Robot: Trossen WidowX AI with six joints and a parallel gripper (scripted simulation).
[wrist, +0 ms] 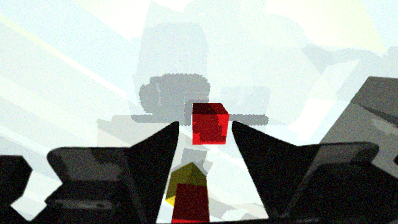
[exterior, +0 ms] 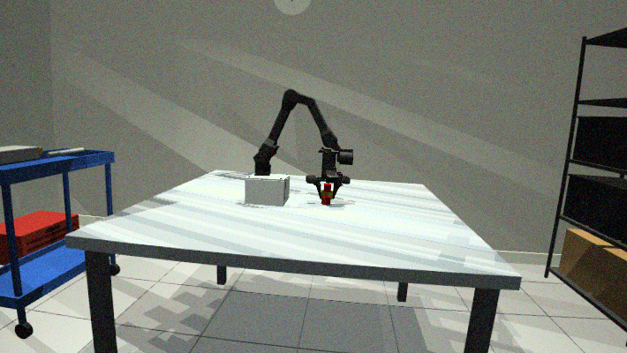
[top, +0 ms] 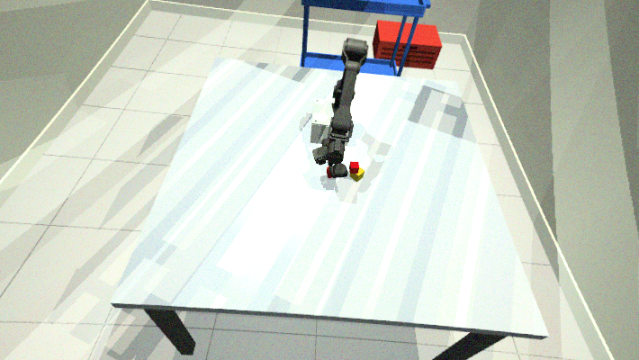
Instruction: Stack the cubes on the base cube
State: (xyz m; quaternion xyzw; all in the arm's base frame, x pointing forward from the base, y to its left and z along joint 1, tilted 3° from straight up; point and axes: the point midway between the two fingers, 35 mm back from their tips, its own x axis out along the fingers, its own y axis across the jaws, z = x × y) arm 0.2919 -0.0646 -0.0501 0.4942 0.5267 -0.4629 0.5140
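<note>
The yellow base cube is on the table. One red cube sits on its top, towards one corner; their exact overlap is hard to tell. The other red cube is on the table, left of the base in the top view. My gripper is open and points down over this table cube. In the wrist view the cube shows between the fingertips, with a gap on each side. How far the tips reach down beside it is unclear.
A white box stands beside the arm; its grey side shows at right in the wrist view. The yellow cube with the red cube on it stands close to the gripper. A blue cart stands beyond the table edge.
</note>
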